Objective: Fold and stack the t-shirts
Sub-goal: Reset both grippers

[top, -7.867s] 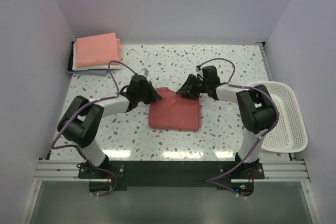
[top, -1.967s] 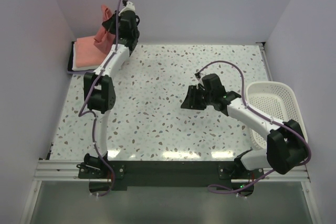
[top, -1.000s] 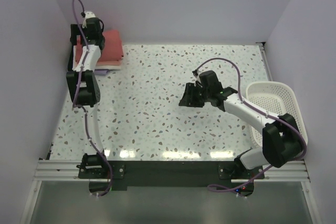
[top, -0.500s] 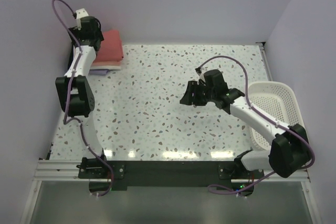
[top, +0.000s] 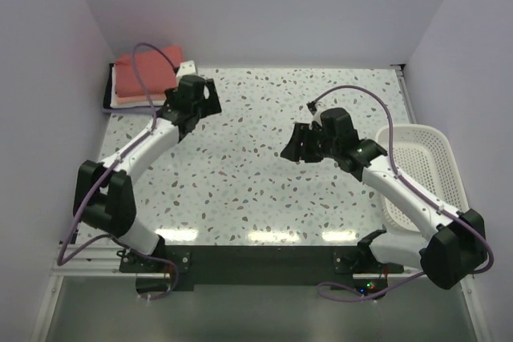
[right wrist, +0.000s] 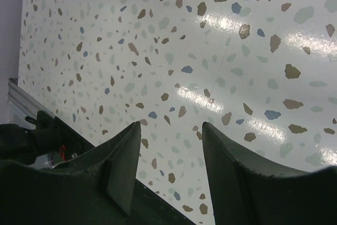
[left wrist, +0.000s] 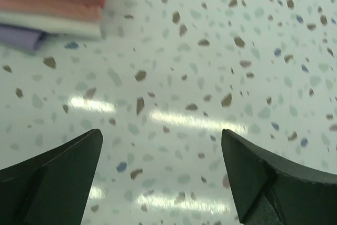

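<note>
Stacking looks finished: red tee tops the pile at ten o'clock. Left gripper gapes wide, right gripper half-open (both empty). Next, probably, both arms just pull home.

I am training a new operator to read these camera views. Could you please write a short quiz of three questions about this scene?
1. True or false: the left pincer holds a t-shirt.
2. Which colour lies on top of the stack of t-shirts? A) white B) dusty red C) lavender
3. Fill in: by the robot's own sides, the white basket stands at the ___ edge of the table.

Key: 1 false, its jaws stand wide open with nothing between them; 2 B; 3 right.
</note>
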`<state>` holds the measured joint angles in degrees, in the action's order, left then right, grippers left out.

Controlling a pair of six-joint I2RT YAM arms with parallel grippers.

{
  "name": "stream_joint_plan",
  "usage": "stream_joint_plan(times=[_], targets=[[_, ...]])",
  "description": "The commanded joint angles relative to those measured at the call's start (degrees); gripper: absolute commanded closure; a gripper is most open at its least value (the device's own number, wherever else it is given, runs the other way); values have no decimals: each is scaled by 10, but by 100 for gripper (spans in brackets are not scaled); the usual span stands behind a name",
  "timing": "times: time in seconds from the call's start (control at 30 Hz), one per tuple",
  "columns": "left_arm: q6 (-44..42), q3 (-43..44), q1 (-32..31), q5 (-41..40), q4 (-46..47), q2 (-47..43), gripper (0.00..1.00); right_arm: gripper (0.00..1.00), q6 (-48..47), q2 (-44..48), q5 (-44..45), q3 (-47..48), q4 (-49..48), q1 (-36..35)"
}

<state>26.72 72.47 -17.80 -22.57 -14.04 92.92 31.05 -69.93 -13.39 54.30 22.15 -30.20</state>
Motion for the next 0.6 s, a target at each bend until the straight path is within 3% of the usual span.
stream_joint_plan(times=[0.0,0.23,0.43,0.57], targets=[[59,-90,-50,12,21,-98,0,46,-4,32,13,-9,4,1],[76,-244,-208,-24,3,-223,0,46,-13,69,48,-39,4,2],[117,-303,-267,-18,31,-277,0,46,-10,101,104,-70,-7,2],[107,-305,-272,4,54,-271,0,47,-4,130,132,-89,-13,2]])
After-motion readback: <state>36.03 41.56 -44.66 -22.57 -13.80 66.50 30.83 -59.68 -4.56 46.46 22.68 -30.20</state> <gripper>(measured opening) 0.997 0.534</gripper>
